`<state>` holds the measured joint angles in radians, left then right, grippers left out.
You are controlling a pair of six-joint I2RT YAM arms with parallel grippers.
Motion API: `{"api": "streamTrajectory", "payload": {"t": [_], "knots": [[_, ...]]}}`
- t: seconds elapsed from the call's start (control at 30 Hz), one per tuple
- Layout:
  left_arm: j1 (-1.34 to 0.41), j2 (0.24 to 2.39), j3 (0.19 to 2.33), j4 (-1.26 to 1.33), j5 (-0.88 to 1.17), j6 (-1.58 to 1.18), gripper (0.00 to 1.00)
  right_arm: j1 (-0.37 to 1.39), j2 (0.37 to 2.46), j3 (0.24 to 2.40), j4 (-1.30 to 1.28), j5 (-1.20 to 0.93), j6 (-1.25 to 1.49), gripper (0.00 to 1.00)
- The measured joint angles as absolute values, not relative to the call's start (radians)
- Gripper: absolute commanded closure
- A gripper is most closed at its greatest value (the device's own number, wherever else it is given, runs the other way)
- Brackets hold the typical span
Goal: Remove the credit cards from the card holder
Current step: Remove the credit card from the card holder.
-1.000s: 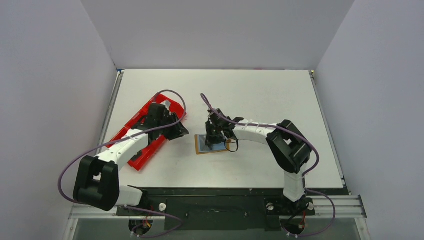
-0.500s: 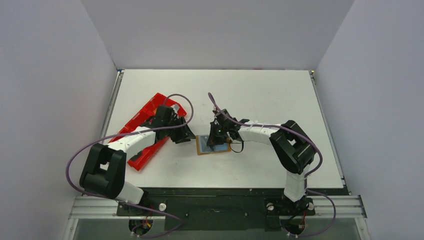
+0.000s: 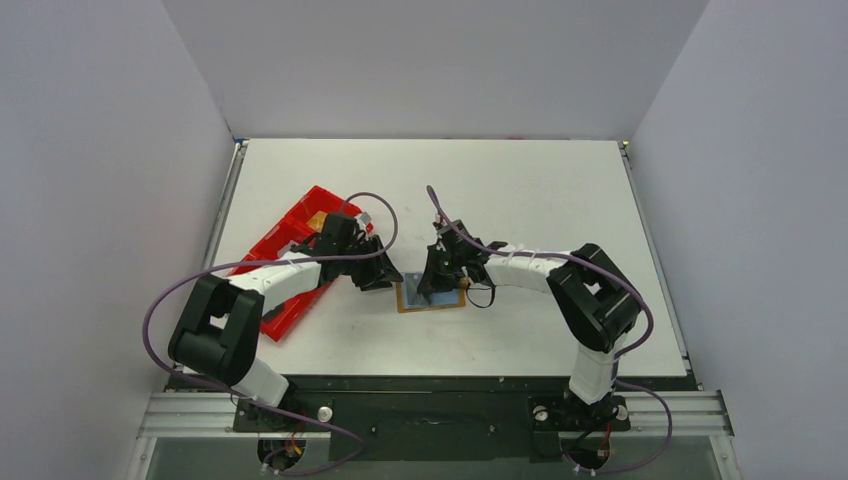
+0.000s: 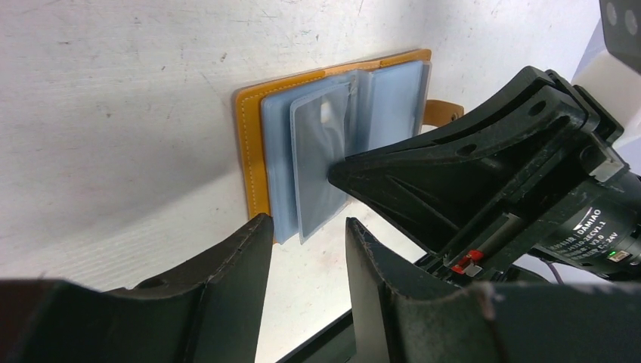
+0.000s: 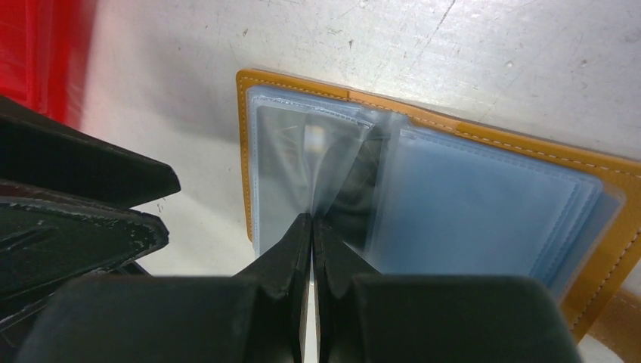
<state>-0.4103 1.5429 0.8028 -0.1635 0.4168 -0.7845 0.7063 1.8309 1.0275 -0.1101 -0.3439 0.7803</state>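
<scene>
Card holder (image 3: 408, 303) is lying open and flat, right between our two pincers, so here's what we're looking at.

Biggest thing is the white table (image 3: 520, 200) everything sits on. The long red tray (image 3: 290, 228) is behind our left pincer (image 3: 388, 282), under that arm, well off to the side away from the right pincer (image 3: 430, 288).

Left pincer (image 4: 306, 227) has its jaws apart with a clear gap and nothing gripped. The holder's (image 4: 249, 151) near edge sits just past its fingertips (image 4: 257, 231), close but apart as far as we can tell.

Right pincer (image 5: 311, 219) has its fingers pressed tight together. Its tip is down on the clear plastic sleeves (image 5: 287, 166) in the middle of the holder (image 5: 597, 249), and one sleeve leaf is lifted up against it. We can't tell whether that leaf is actually pinched.

Credit cards (image 4: 321, 151) look pale blue-grey and are tucked in those sleeves, directly under and around the right pincer's tip. A small tan strap (image 4: 442, 112) pokes out on the holder's far side.
</scene>
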Motion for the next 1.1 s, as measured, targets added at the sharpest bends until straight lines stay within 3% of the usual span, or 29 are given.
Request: {"api": "streamTrajectory", "payload": {"t": [0.77,1.1], "knots": [[-0.452,1.612,0.802,-0.075,0.451,-0.829,0.63,0.692,1.789,0.968,-0.002,-0.41,0.847,1.0],[-0.478,1.65,0.801,-0.012,0.455,-0.857,0.81,0.692,1.789,0.964,0.0,-0.41,0.849,1.0]]}}
